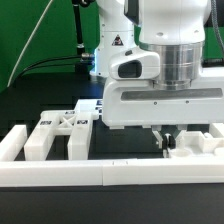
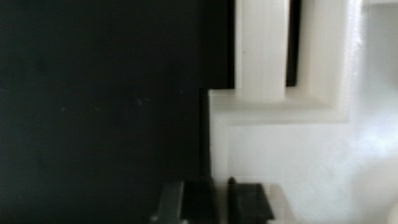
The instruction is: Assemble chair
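A: While the arm (image 1: 178, 35) stands vertical with the wrist pointing straight down, where's the gripper (image 1: 166, 140)?

B: Low over the tabletop (image 1: 40, 95), toward the exterior view's right. It's just behind the rail (image 1: 100, 178) that runs along the near edge.

A: Jaws?

B: Clenched, likely something thin between them. In the wrist view the dark fingertips (image 2: 249, 205) sit almost together with only a thin slit.

A: Task stuff?

B: Nothing joined. A chair piece (image 1: 198, 146) with raised edges lies flat just beside the gripper, by the rail's end at the exterior view's right. In the wrist view the fingertips sit right at that piece's edge, half over black tabletop. Can't tell if they touch it.

A: Others?

B: A white frame (image 1: 48, 142) lies against the rail toward the exterior view's left. Tagged blocks (image 1: 84, 116) are behind it, nearer the middle, well apart from the gripper.
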